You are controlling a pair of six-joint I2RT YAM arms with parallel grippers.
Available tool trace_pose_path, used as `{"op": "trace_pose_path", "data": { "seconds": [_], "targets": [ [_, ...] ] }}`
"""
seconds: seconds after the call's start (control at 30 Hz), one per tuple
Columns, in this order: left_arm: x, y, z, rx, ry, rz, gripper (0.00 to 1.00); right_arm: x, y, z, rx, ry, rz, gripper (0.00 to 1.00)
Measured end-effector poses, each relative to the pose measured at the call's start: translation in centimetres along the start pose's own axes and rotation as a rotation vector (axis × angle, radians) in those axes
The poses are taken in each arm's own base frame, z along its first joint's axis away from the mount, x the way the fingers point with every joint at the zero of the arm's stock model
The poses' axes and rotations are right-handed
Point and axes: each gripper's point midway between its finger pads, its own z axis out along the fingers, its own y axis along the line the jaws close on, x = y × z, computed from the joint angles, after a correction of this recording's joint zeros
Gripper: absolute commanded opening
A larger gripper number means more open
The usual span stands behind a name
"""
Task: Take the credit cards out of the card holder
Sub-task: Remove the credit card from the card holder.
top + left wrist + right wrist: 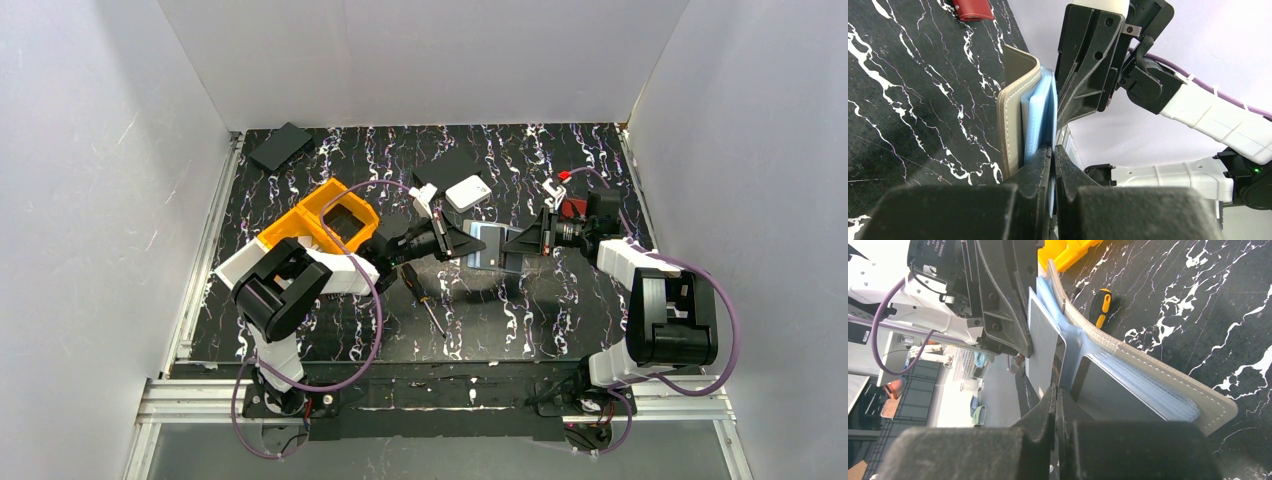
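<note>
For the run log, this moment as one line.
taupe folding card holder: open, lifted | right jaws: shut on it | left jaws: shut on its pale blue inside | flat grey cards: not out

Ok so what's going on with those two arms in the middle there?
The two arms hold the open card holder up between them, above the table. The left gripper is shut on the pale blue inside edge, and the right gripper is shut near the fold. A greyish card shows in its pocket; the cards look not yet taken out.
</note>
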Motion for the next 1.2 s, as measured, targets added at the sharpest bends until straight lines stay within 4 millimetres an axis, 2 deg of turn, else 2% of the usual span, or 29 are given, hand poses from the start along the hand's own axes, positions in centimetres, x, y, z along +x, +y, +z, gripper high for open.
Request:
{"op": "trace_pose_path", "data": {
  "seconds": [0.13, 0.37, 0.93, 1.2],
  "targets": [
    [0.03, -0.17, -0.02, 0.008, 0.003, 0.001, 0.00, 0.05, 0.09, -0.01, -0.005, 0.002, 0.000, 0.23],
    [-0.19, -0.45, -0.06, 0.020, -0.001, -0.002, 0.00, 0.09, 0.20, -0.04, -0.012, 0.004, -0.002, 0.32],
    [0.07, 0.31, 0.38, 0.029, 0.003, -0.028, 0.00, 0.15, 0.29, -0.13, -0.024, 0.007, 0.003, 0.39],
    [0.26, -0.29, 0.72, 0.043, 0.011, -0.025, 0.00, 0.43, 0.46, 0.02, -0.042, 0.020, 0.013, 0.39]
  ]
}}
